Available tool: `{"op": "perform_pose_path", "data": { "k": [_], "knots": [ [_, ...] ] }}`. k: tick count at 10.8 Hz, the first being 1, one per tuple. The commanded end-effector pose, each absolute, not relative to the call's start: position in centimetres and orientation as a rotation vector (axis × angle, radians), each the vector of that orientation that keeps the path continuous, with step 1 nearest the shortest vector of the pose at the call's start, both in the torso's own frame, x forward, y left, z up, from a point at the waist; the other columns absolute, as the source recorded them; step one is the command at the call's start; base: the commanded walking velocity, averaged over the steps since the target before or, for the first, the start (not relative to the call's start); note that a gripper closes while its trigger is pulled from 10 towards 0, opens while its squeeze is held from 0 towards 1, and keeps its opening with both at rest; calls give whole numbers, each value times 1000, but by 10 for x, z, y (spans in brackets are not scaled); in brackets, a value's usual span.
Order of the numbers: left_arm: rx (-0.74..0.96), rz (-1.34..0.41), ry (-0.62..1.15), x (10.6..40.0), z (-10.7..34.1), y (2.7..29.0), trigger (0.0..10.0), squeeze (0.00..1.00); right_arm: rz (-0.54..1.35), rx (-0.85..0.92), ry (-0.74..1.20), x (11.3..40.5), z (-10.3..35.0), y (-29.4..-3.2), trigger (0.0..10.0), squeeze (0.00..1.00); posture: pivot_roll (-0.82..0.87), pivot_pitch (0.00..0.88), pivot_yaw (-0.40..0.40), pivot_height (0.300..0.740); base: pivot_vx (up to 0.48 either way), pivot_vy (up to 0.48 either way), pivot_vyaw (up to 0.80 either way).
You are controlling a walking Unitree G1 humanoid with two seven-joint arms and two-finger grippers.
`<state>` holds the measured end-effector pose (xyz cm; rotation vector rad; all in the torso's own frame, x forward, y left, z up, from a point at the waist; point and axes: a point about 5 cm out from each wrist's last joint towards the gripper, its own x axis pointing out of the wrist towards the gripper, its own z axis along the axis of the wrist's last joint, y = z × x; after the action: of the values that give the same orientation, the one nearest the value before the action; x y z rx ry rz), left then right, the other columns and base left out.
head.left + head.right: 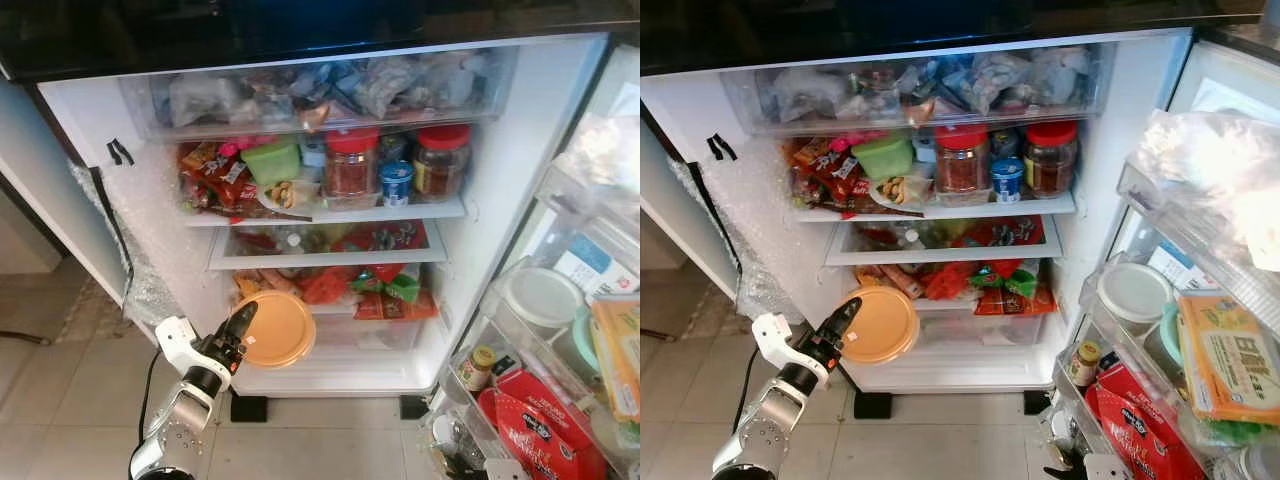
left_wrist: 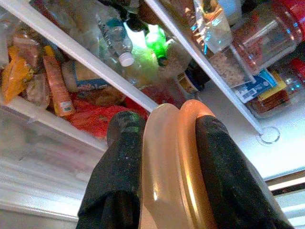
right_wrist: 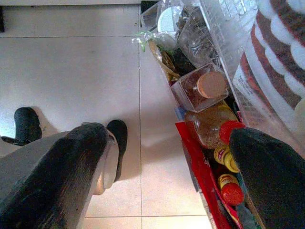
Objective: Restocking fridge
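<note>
One left claw (image 1: 243,330) pinching orange lid (image 1: 277,328), lid's underside hidden, right claw (image 3: 167,167) spread

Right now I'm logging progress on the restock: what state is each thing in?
Fridge: door open.
Orange container: lidded, held on edge before the lower shelves.
Left gripper: shut on the container's rim.
Right gripper: open, above the floor beside the door bins.
Two red-lidded jars: upright, capped.
</note>
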<state>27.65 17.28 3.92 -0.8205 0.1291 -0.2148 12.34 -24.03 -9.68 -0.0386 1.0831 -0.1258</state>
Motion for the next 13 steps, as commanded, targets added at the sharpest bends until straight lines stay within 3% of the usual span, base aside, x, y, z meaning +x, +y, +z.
{"op": "perform_pose_path", "data": {
  "k": [1,13],
  "knots": [
    [-794,-194,144,277,38,177,10000,0,-116,-40,1090,122,-98,-239,10000,0,-140,0,63,740,0,0,0],
    [-780,-170,132,288,47,174,10000,0,-115,-43,1093,123,-97,-239,10000,0,-140,0,61,740,0,0,0]
  ]
}}
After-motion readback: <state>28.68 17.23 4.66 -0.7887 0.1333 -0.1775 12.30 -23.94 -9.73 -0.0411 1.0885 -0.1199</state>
